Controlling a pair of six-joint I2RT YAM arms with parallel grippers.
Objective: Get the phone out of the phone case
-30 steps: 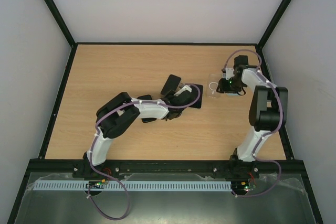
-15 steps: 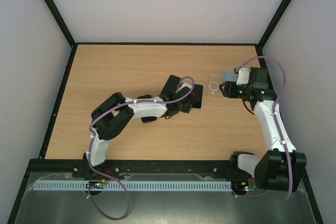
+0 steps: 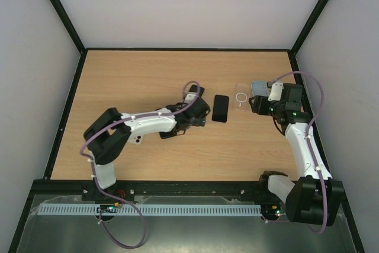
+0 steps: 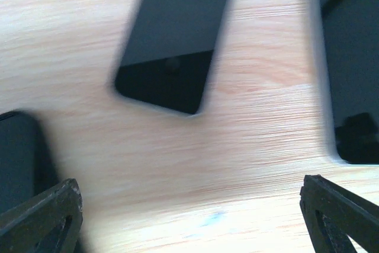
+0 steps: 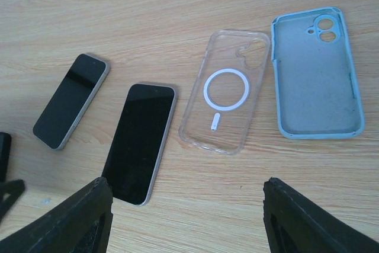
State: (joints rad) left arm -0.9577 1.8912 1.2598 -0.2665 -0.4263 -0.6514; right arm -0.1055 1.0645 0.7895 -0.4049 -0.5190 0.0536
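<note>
The phone lies bare just left of the empty clear case, apparently set apart because removal is complete. The left gripper and right gripper gape wide, holding nothing.

No lettering, brand name, number or label can be read in any view. The larger phone and the smaller phone lie on the table with blank dark screens, and the light blue case shows only its plain inner side. The only sign is a white ring with a short white bar just beside it on the clear phone case, and it carries no letters.
</note>
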